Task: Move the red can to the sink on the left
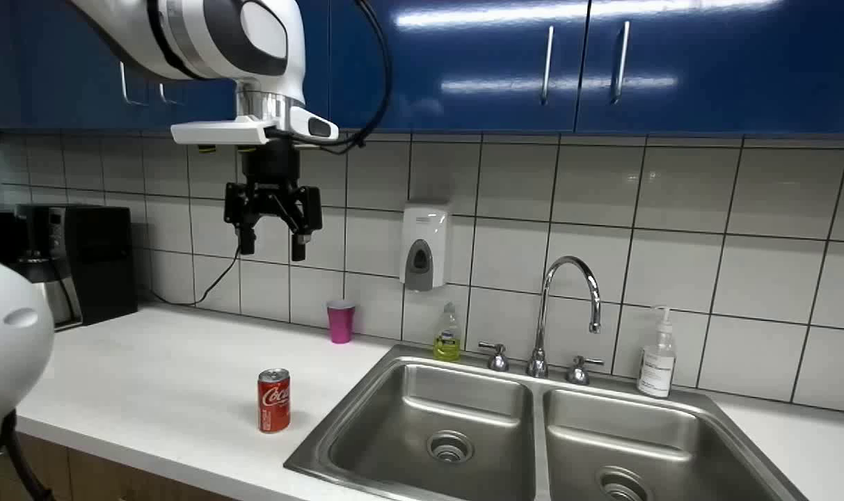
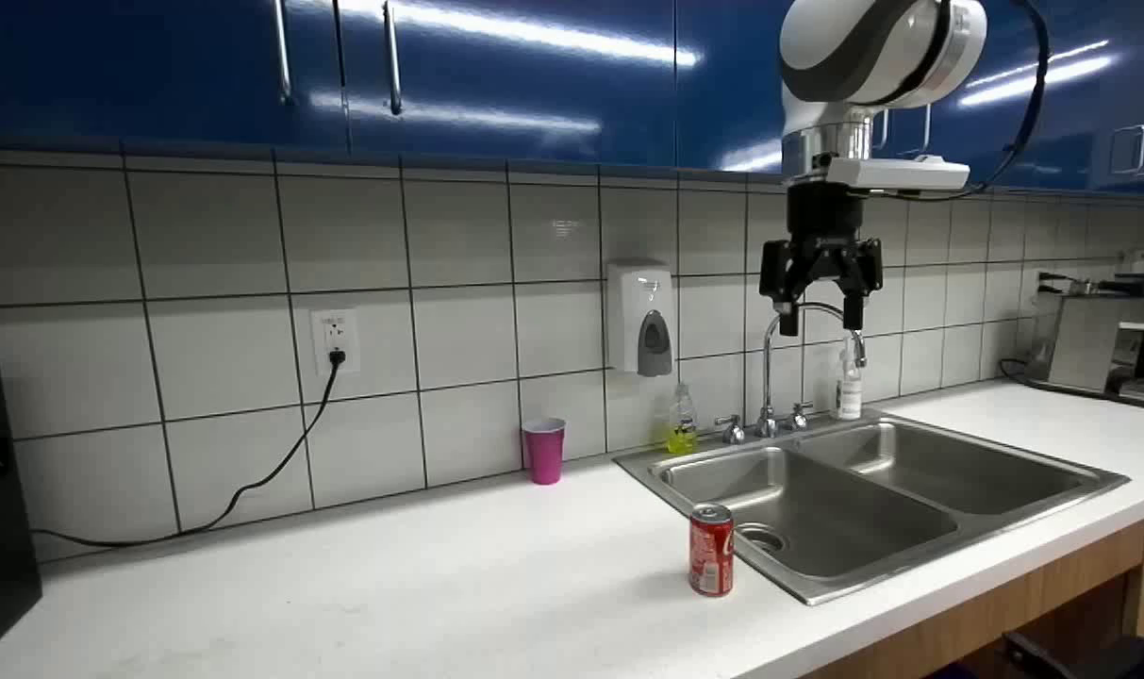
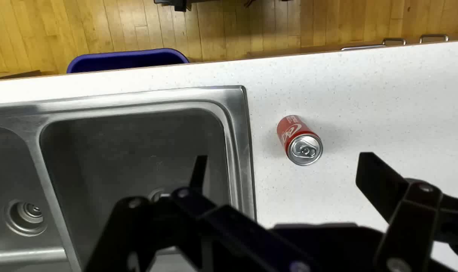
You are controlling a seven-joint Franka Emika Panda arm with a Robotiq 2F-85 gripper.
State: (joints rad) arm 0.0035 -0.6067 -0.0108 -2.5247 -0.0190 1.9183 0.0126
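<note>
Wrist view, can [image 3: 298, 139], apart from sink rim [image 3: 242, 158]

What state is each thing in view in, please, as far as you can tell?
End effector: open, holding nothing
Red can: upright on the counter
Pink cup: upright
Clear bottle: upright, partly filled
White pump bottle: upright
Faucet: not running
Blue cabinet doors: closed
Power plug: plugged in

Shiny metal can [image 1: 274, 405], satin metal sink [image 1: 539, 435], glossy cabs [image 1: 463, 62], wood flr [image 3: 213, 34]
</note>
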